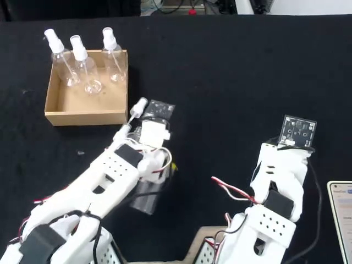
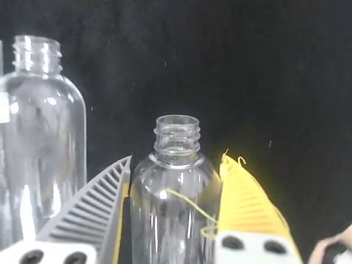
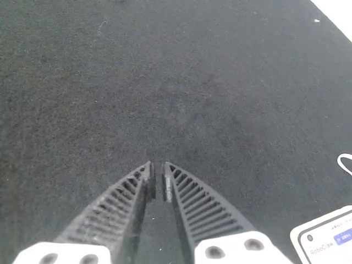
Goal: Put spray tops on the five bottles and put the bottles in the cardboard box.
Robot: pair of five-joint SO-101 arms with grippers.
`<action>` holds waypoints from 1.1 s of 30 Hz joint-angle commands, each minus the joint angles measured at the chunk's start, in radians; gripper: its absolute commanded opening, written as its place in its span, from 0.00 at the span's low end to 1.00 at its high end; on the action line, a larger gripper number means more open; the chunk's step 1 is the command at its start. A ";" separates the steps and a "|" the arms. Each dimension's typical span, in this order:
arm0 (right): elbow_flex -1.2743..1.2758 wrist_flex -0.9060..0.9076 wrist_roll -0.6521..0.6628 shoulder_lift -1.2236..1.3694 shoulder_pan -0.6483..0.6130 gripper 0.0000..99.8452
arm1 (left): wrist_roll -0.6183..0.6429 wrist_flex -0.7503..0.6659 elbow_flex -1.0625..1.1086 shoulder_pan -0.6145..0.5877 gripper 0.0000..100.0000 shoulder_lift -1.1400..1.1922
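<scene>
High view alone: the cardboard box [image 1: 85, 117] holds three topped bottles [image 1: 83, 66], standing upright along its far wall. A loose spray top [image 1: 138, 108] lies just outside the box's near right corner, beside the left arm's wrist.
High view, under the left arm: a clear bottle body [image 1: 146, 199] shows well nearer than the box. I cannot tell which open bottle it is.
Left wrist view alone: two bottles with bare threaded necks and no spray tops, against the black cloth [image 2: 275, 82].
Left pincer [image 2: 177, 159]: clamped on the held bottle [image 2: 176, 214], with the grey finger on one side of its shoulder and the yellow finger on the other. The neck stands clear above the fingertips.
Second open bottle [image 2: 38, 143]: lying on its side just beside the grey finger, outside the grip.
Right wrist view alone: the right pincer [image 2: 0, 0]

Right pincer [image 3: 158, 165]: fingers together with a thin slit between them, nothing held, over bare cloth far to the right of the box.
Phone [image 3: 324, 242]: flat on the cloth beside the right pincer, on the side away from the box.
</scene>
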 commanded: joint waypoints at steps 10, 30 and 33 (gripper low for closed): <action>-0.041 0.006 0.006 -0.019 0.000 0.04 | -0.249 0.203 -0.071 -0.077 0.35 -0.046; -0.039 0.006 0.003 -0.019 -0.005 0.04 | -0.388 0.287 -0.082 -0.101 0.35 -0.034; -0.030 0.005 0.003 -0.019 -0.006 0.04 | -0.381 0.244 -0.048 -0.071 0.35 -0.029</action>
